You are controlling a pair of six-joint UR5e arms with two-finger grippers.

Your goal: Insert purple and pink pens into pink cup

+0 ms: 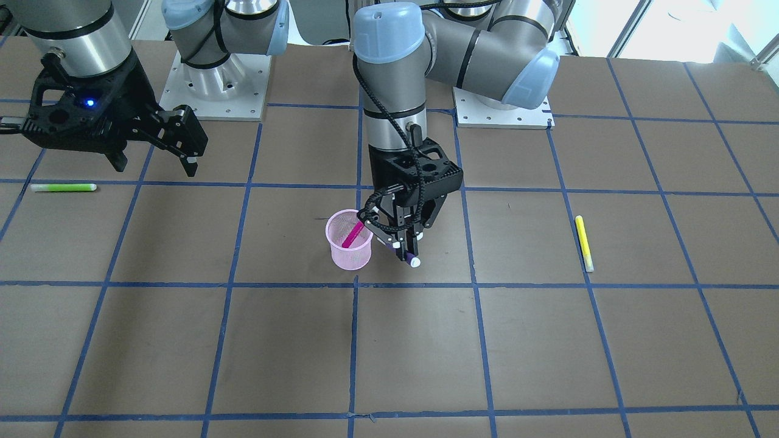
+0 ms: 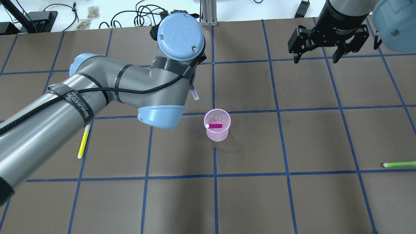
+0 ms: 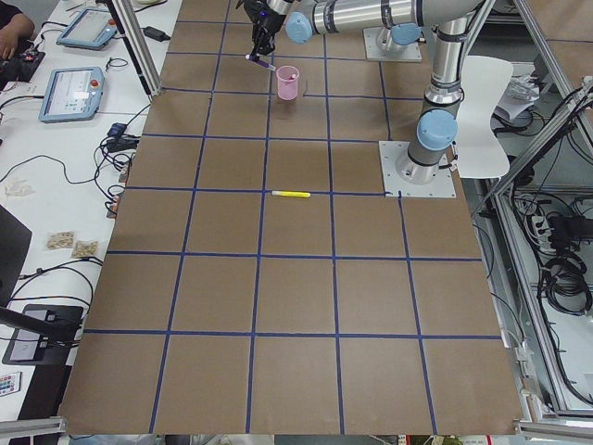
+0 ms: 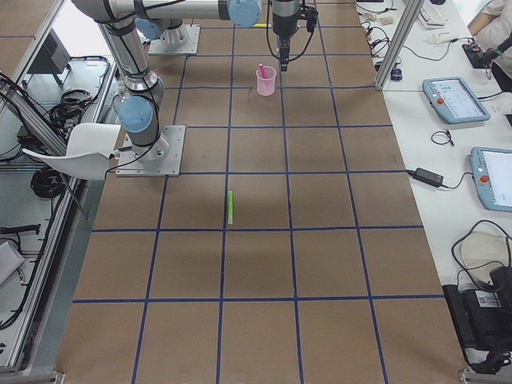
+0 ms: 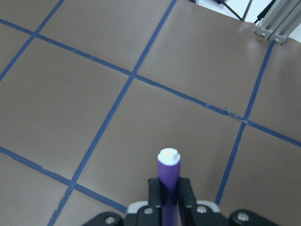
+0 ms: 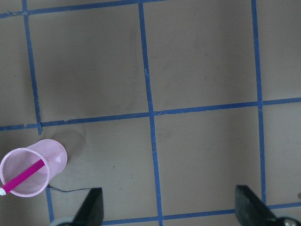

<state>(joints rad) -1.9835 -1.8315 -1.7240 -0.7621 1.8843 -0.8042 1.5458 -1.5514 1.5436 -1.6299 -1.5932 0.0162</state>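
The pink mesh cup [image 1: 349, 239] stands upright near the table's middle with the pink pen [image 1: 353, 234] leaning inside it; both show in the overhead view [image 2: 217, 125] and the right wrist view [image 6: 33, 170]. My left gripper [image 1: 406, 250] is shut on the purple pen [image 1: 409, 258], holding it tilted in the air just beside the cup, white cap outward. The left wrist view shows the purple pen [image 5: 167, 181] clamped between the fingers. In the overhead view the purple pen [image 2: 194, 93] pokes out under the left arm. My right gripper [image 2: 320, 57] is open and empty, far from the cup.
A yellow pen [image 1: 584, 242] lies on the table on the left arm's side, also in the overhead view [image 2: 84, 141]. A green pen [image 1: 64, 187] lies near the right arm's side, also in the overhead view [image 2: 399, 164]. Blue tape lines grid the brown table.
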